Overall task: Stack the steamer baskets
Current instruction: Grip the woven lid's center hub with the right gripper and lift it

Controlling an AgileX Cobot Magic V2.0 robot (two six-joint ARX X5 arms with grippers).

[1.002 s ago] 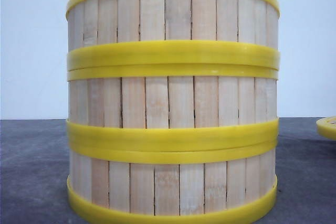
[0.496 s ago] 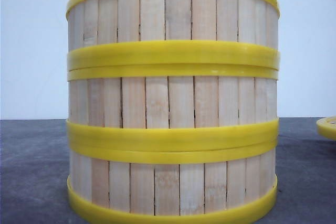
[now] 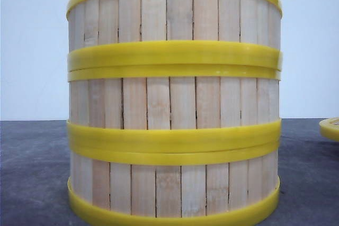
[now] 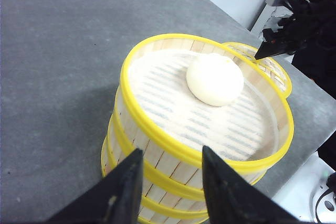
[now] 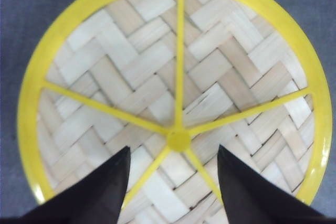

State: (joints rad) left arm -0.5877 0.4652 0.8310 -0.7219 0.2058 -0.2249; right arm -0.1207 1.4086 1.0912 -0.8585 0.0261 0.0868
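Three steamer baskets stand stacked, filling the front view: the top basket [image 3: 175, 17], the middle basket [image 3: 175, 101] and the bottom basket [image 3: 175, 189]. In the left wrist view the stack [image 4: 157, 153] shows from above, and a white bun [image 4: 215, 78] lies in the top basket. My left gripper [image 4: 171, 150] hovers open well clear of the stack, holding nothing. My right gripper [image 5: 173, 148] is open over the middle of a flat woven yellow lid [image 5: 131, 66], apart from it.
The lid [image 4: 273, 69] lies on the grey table [image 4: 58, 77] to the right of the stack; its edge [image 3: 331, 128] shows at the front view's right border. The right arm [image 4: 294, 19] hangs above the lid. The table's edge runs close past the lid.
The stack has not moved. A small dark shape at the upper right edge of the front view half a second ago is gone.
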